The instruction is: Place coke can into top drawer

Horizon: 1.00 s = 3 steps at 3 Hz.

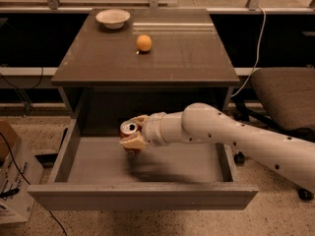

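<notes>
The tool [134, 132] is opening around the coke can [129, 127], releasing it inside the open top drawer [142, 196], left of centre.

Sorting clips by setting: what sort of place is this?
Probably an office or lab: an office chair, a cardboard box on speckled flooring, and a cable beside the cabinet. The gripper is letting go of the coke can over the open top drawer.

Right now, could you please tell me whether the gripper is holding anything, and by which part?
No: the gripper is opening around the coke can at its sides, below the silver top, upright over the open top drawer.
</notes>
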Each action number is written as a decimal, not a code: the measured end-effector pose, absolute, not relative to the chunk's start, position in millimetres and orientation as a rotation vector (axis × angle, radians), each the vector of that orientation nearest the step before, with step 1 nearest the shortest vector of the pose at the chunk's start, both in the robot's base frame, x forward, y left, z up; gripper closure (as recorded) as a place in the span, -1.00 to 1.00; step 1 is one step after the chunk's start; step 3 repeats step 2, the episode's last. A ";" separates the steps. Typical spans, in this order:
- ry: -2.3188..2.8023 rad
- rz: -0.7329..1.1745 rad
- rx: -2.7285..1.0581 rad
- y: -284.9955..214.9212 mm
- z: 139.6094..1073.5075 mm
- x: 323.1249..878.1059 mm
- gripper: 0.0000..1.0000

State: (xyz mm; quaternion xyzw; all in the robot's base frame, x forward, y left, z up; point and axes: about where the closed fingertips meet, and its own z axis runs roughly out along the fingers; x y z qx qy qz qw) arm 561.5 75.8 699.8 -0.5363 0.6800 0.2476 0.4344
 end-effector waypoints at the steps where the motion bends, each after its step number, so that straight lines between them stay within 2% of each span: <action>1: 1.692 0.619 -1.338 77.3 699.5 560.9 -1.00; 3: 1.692 0.619 -1.338 77.3 699.5 560.9 -1.00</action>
